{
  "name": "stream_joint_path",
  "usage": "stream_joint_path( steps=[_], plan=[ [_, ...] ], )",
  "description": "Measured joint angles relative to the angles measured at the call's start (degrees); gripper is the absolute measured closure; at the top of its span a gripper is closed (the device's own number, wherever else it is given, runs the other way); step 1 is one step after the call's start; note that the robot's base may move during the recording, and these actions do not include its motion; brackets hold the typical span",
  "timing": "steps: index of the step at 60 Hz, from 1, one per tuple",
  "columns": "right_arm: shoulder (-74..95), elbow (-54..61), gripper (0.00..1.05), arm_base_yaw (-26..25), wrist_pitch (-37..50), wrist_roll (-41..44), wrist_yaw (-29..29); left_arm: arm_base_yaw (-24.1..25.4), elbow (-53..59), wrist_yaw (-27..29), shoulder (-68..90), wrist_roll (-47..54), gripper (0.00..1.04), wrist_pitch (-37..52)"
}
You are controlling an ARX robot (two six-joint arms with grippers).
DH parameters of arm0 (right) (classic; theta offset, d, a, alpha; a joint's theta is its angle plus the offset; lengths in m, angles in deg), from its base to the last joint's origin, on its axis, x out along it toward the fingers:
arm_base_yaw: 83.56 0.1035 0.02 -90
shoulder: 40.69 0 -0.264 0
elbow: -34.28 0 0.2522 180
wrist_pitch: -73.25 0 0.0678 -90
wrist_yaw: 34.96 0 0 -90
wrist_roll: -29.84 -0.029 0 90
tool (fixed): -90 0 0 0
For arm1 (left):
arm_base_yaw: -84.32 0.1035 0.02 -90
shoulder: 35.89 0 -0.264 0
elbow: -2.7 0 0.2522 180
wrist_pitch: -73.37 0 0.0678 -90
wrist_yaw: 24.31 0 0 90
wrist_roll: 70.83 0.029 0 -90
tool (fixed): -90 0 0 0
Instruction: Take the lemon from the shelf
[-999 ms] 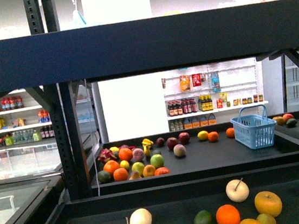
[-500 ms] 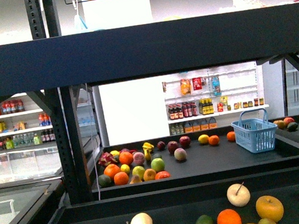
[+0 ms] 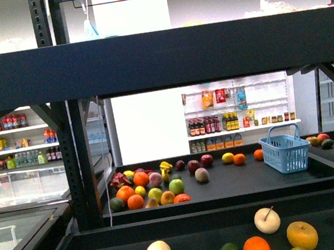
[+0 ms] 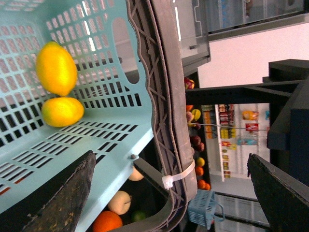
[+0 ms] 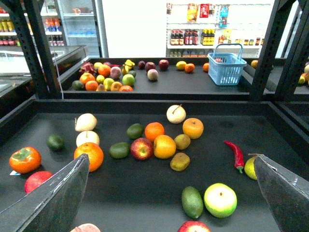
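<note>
Right wrist view: your right gripper hangs over the near deck of the shelf, jaws spread wide and holding nothing

Lemon: judged to be the yellow-green fruit lying on that deck just beside the red chili, its far side tucked behind one finger of the right gripper

Direction: it sits out at the edge of the jaw opening, not between the fingers; you would have to shift the gripper sideways toward the lemon's side before closing

Long axis: a pointed end seems to face the chili, so the fruit probably lies across the gripper's reach, but too much is hidden to be sure

Nearer arm: the right one, plainly; its camera is on this deck, and the lemon almost touches its finger

Left gripper: fingers wide apart and empty, held over the pale blue basket, where two yellow fruits rest side by side against the mesh

Front view: neither arm shows, and the lemon lies below the frame; you see apples, an orange and other fruit at the deck's far end

Lookalike: a small yellow fruit lies on the rear deck, well apart from both arms

Risk: the chili lies close enough to be swept along or caught by a finger
</note>
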Motion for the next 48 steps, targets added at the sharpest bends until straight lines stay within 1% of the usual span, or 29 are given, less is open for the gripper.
stream_joint_path(
  steps=[6,13,19,26,27,29,31,33,34,35,38,39,43,44,46,48],
  plan=[
    [0.0,0.0,0.02,0.0,0.0,0.0,0.0,-0.4,-1.1,3.2,-4.6,7.4,0.08,-6.2],
    [0.0,0.0,0.02,0.0,0.0,0.0,0.0,-2.6,-1.0,7.7,-11.1,17.7,0.08,-9.2],
    [0.0,0.0,0.02,0.0,0.0,0.0,0.0,-5.2,0.1,10.3,-17.6,25.6,0.08,-10.2],
    [0.0,0.0,0.02,0.0,0.0,0.0,0.0,-8.6,2.8,13.5,-25.1,33.9,0.08,-9.4],
    [0.0,0.0,0.02,0.0,0.0,0.0,0.0,-8.6,3.8,11.4,-26.3,36.2,0.1,-7.8],
    [0.0,0.0,0.02,0.0,0.0,0.0,0.0,-9.3,7.1,5.6,-29.3,40.4,0.17,-2.9],
    [0.0,0.0,0.02,0.0,0.0,0.0,0.0,-10.8,9.9,2.7,-31.9,44.6,0.22,-0.1],
    [0.0,0.0,0.02,0.0,0.0,0.0,0.0,-13.9,13.9,2.9,-36.1,48.6,0.29,1.2],
    [0.0,0.0,0.02,0.0,0.0,0.0,0.0,-15.8,16.0,3.8,-38.2,50.1,0.33,1.2],
    [0.0,0.0,0.02,0.0,0.0,0.0,0.2,-18.8,19.2,5.9,-41.5,51.9,0.38,1.2],
    [0.0,0.0,0.02,0.0,0.0,0.0,0.1,-25.1,25.2,11.3,-47.5,54.3,0.49,1.0],
    [0.0,0.0,0.02,0.0,0.0,0.0,0.0,-26.0,26.0,12.3,-48.3,54.4,0.51,0.9],
    [0.0,0.0,0.02,0.0,0.0,0.0,0.0,-35.1,32.4,22.3,-55.3,55.9,0.65,-0.2],
    [0.0,0.0,0.02,0.0,0.0,0.0,0.0,-36.2,33.2,23.1,-56.2,56.0,0.67,-0.5],
    [0.0,0.0,0.02,0.0,0.0,0.0,0.0,-39.4,36.5,24.9,-59.8,56.4,0.74,-0.7],
    [0.0,0.0,0.02,0.0,0.0,0.0,0.0,-40.8,39.1,25.1,-62.4,56.7,0.81,-0.4]
  ],
)
